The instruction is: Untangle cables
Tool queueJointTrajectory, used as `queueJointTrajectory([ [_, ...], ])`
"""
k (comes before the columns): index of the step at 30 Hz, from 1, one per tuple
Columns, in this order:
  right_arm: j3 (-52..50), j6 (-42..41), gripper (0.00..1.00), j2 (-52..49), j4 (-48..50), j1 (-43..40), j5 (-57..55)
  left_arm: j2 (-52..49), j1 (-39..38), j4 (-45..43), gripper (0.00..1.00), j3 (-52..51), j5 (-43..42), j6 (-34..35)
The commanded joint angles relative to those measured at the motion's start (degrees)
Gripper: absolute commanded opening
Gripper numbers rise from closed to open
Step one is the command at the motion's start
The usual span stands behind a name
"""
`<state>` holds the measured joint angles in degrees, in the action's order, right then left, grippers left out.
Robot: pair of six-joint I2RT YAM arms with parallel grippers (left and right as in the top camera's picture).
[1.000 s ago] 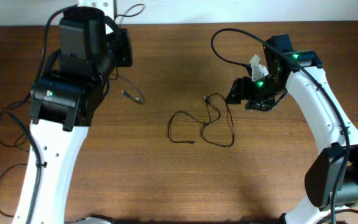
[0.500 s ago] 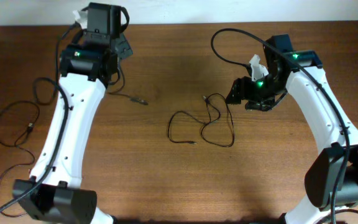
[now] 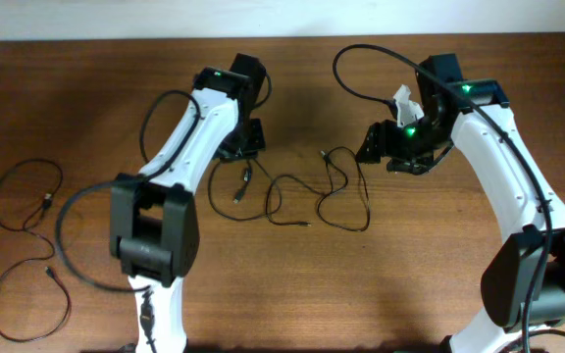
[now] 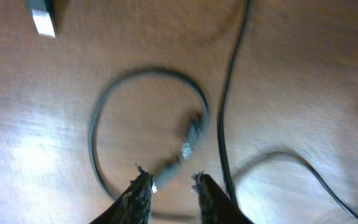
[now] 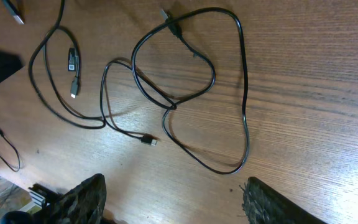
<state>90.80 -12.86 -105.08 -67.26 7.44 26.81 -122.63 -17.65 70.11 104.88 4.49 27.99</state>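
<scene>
Overhead: a tangle of thin black cords (image 3: 325, 196) lies mid-desk on the brown wood-grain desk (image 3: 439, 284). It forms two linked loops that cross at one knot-like point (image 5: 169, 106). One free end with a small plug points toward the right.

Right tool (image 5: 176, 199): it hangs just right of the tangle, toward the far edge. The jaws are spread wide with nothing between them. Both fingers (image 5: 82, 199) are clear of the cords. The tangle's largest loop bulges toward this tool without touching it.

Left tool (image 4: 169, 186): it sits just left of the tangle and low over the desk. The fingertips (image 4: 138, 193) stand a narrow gap apart with bare wood showing between them, so nothing is gripped. Directly ahead of them lies a short black cord (image 4: 191, 134) curled in a near-full ring, its plug end inside the ring. In the overhead view this cord (image 3: 238, 186) lies beside the tangle's left loop. I cannot tell whether the two touch.

More thin dark cords (image 3: 46, 202) lie in loose loops far left of the tangle, near the left desk edge and well apart from it.

Room: a broad band of bare wood runs from the tangle to the near edge. A narrower band lies beyond the tangle, up to the far edge, and the left arm crosses part of it.
</scene>
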Motion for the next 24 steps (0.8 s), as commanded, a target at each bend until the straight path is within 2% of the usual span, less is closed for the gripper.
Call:
queueJointTrajectory([
  [1,0.1,0.6,0.72,-0.3,0.0,0.1,-0.6,-3.5,0.5,-3.5,0.56,0.2,5.9,-16.0],
  [4,0.1,0.6,0.72,-0.3,0.2,0.1,-1.0,-3.5,1.2,-11.7,0.62,0.2,5.0,-30.6],
  [5,0.1,0.6,0.72,-0.3,0.2,0.1,-1.9,-3.5,1.4,-16.9,0.67,0.2,3.8,-32.5],
  [8,0.1,0.6,0.72,-0.3,0.5,0.1,-2.1,-3.8,2.1,-22.9,0.69,0.2,-2.4,-26.0],
  [9,0.1,0.6,0.72,-0.3,0.6,0.1,-2.0,-4.6,1.7,-22.3,0.65,0.2,-2.1,-19.0],
  [11,0.1,0.6,0.72,-0.3,0.6,0.1,-2.0,-5.9,1.4,-18.3,0.63,0.2,-1.8,-8.3],
  [17,0.1,0.6,0.72,-0.3,0.0,0.1,-2.0,-8.9,-0.3,-10.9,0.61,0.2,-3.1,-7.0],
  [19,0.1,0.6,0.72,-0.3,0.0,0.1,-2.0,-8.9,-0.2,-7.6,0.54,0.2,-3.0,-7.0],
  [21,0.1,0.6,0.72,-0.3,0.0,0.1,-2.0,-8.9,-0.2,-3.5,0.50,0.2,3.9,-1.3],
  [24,0.1,0.6,0.72,-0.3,-0.1,0.1,-2.0,-9.2,-0.5,-3.8,0.46,0.0,4.6,3.8],
])
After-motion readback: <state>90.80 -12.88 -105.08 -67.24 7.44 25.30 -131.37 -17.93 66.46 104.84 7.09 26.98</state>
